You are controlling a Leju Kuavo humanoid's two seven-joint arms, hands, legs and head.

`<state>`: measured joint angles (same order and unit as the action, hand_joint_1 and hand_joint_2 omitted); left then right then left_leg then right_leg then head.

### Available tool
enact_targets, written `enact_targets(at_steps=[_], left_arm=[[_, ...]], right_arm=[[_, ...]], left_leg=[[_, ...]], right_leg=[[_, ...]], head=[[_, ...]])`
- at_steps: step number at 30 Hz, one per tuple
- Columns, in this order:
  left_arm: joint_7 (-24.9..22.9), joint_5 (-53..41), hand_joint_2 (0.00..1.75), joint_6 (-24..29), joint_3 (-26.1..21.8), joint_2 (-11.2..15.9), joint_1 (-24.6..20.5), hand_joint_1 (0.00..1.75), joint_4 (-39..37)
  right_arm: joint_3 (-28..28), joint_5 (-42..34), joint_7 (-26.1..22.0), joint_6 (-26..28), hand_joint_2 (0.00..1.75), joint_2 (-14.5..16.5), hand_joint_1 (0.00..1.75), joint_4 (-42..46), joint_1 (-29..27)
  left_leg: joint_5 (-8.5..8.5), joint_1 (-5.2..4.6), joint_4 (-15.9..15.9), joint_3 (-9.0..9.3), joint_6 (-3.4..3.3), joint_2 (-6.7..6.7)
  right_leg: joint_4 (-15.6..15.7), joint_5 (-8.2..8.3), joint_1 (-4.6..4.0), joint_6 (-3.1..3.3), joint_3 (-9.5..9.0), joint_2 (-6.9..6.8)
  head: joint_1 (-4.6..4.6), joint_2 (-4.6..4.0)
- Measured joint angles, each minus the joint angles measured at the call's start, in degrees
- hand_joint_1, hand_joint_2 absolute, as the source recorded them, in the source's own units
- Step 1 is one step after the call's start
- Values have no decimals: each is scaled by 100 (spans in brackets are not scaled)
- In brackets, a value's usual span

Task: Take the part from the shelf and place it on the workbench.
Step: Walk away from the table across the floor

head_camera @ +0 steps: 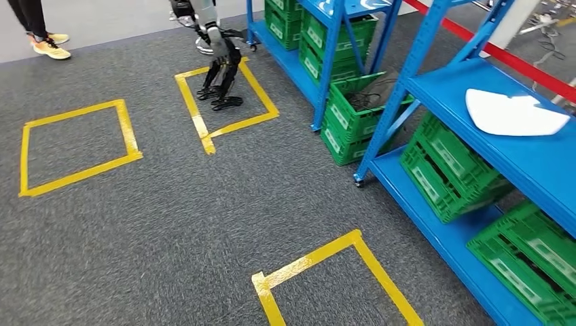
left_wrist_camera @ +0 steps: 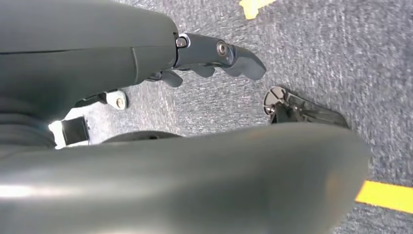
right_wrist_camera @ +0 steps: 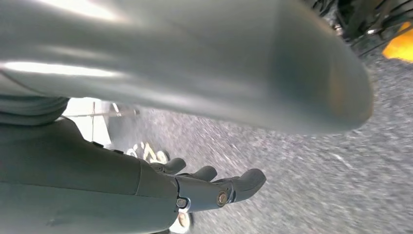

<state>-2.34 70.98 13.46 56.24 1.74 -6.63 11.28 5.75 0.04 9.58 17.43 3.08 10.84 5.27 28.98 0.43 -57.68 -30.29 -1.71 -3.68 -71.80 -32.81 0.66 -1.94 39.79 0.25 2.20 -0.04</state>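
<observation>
Both arms hanging, left hand (left_wrist_camera: 214,56) and right hand (right_wrist_camera: 214,187) empty, fingers loosely apart

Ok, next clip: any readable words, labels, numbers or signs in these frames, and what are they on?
No text can be read in these frames.
Green crates on the blue shelf: pale panels on their sides, too small and blurred to tell whether they carry print.
White part: no marking visible.
Yellow tape squares on the carpet: plain outlines, no lettering.
</observation>
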Motion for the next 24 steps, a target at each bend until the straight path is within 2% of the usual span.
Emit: enact_targets(at_steps=[1,2,3,4,5,6,7,8,9,11,12,13,14,15,16,17,18,19,20,22,23,24], left_arm=[[-1,5,0,-1,0,-1,-7,0,1],[-5,17,0,-4,0,-2,-12,0,1],[-21,35,0,-11,-1,-2,-14,0,2],[-49,58,0,-20,-1,-2,-15,0,2],[-84,78,0,-30,-2,-3,-17,0,3],[-123,93,0,-37,-2,-4,-26,0,5],[-155,101,0,-40,-2,-4,-34,0,8],[-175,103,0,-43,-2,-1,-40,0,11],[-190,103,0,-42,-2,5,-39,0,12],[-201,103,0,-39,-2,25,-19,0,11],[-202,104,0,-37,-2,34,-9,0,11],[-201,103,0,-34,-2,46,0,0,10],[-199,103,0,-31,-2,61,5,0,9],[-195,102,0,-30,-2,77,7,0,8],[-191,100,0,-29,-2,93,5,0,6],[-187,97,0,-31,-2,108,6,0,5],[-186,93,0,-36,-2,118,3,0,4],[-184,86,0,-42,-2,124,1,0,4],[-179,79,0,-48,-2,125,-3,0,5],[-168,69,0,-56,-2,126,-21,0,7],[-160,68,0,-58,-2,130,-26,0,8],[-150,68,0,-61,-2,132,-25,0,9]], right_arm=[[0,-1,1,1,0,0,0,0,-4],[0,-2,1,1,0,-1,0,0,-3],[0,-2,2,1,0,0,0,0,6],[0,-1,2,0,0,1,0,0,14],[0,0,4,0,0,1,0,0,18],[0,2,7,0,0,1,0,0,18],[-1,4,11,1,0,2,0,0,10],[-2,8,20,2,0,4,0,0,3],[-3,10,29,3,0,6,0,0,5],[-7,13,48,2,0,19,0,0,18],[-9,13,54,1,0,30,0,0,25],[-11,13,57,-1,0,43,0,0,26],[-13,13,60,-3,0,57,0,0,22],[-14,12,62,-3,0,68,0,0,17],[-14,10,62,-3,0,78,0,0,12],[-15,7,62,-3,0,85,0,0,8],[-16,2,61,-2,0,89,0,0,12],[-17,-4,58,1,0,92,0,0,16],[-17,-13,55,3,0,95,0,-1,16],[-16,-24,39,9,0,100,0,-2,2],[-15,-27,30,11,0,101,0,-2,-7],[-15,-30,21,13,0,101,0,-2,-6]], left_leg=[[10,-7,0,12,3,-72],[23,-16,0,28,13,-136],[39,-20,1,43,31,-200],[53,-18,3,60,56,-257],[66,-11,13,78,86,-319],[75,-1,32,107,117,-383],[90,11,37,119,148,-379],[140,20,-11,113,174,-274],[245,26,-167,55,195,-107],[573,46,-816,-239,228,244],[713,53,-1189,-429,242,309],[766,58,-1447,-576,254,333],[712,64,-1522,-648,263,345],[548,74,-1375,-621,270,364],[311,93,-1043,-507,279,423],[123,122,-673,-362,294,568],[8,148,-341,-229,300,729],[-31,161,-138,-130,296,854],[2,157,-68,-79,277,920],[5,135,-45,-28,199,795],[-3,132,-29,-13,158,714],[-10,131,-11,-2,117,629]], right_leg=[[399,192,-24,41,-215,-72],[808,341,-60,90,-426,-204],[1133,441,-100,133,-589,-317],[1318,478,-136,167,-673,-395],[1376,471,-162,192,-688,-407],[1405,478,-177,212,-693,-334],[1457,507,-163,234,-742,-261],[1521,540,-144,255,-808,-196],[1584,583,-119,278,-872,-128],[1633,628,-91,310,-935,5],[1630,634,-88,320,-932,86],[1623,628,-86,319,-932,172],[1611,620,-80,312,-935,264],[1592,607,-70,295,-938,359],[1562,587,-54,269,-940,453],[1523,559,-43,231,-925,540],[1468,523,-34,187,-883,620],[1427,500,-23,142,-853,690],[1401,489,-10,96,-795,760],[1392,500,28,14,-728,880],[1340,474,29,-15,-676,802],[1198,393,22,-36,-607,642]], head=[[11,0],[24,0],[26,0],[27,0],[26,0],[25,0],[33,0],[31,0],[15,0],[-48,0],[-79,0],[-104,0],[-125,0],[-145,0],[-167,0],[-186,0],[-205,0],[-214,0],[-217,0],[-205,0],[-191,0],[-158,0]])
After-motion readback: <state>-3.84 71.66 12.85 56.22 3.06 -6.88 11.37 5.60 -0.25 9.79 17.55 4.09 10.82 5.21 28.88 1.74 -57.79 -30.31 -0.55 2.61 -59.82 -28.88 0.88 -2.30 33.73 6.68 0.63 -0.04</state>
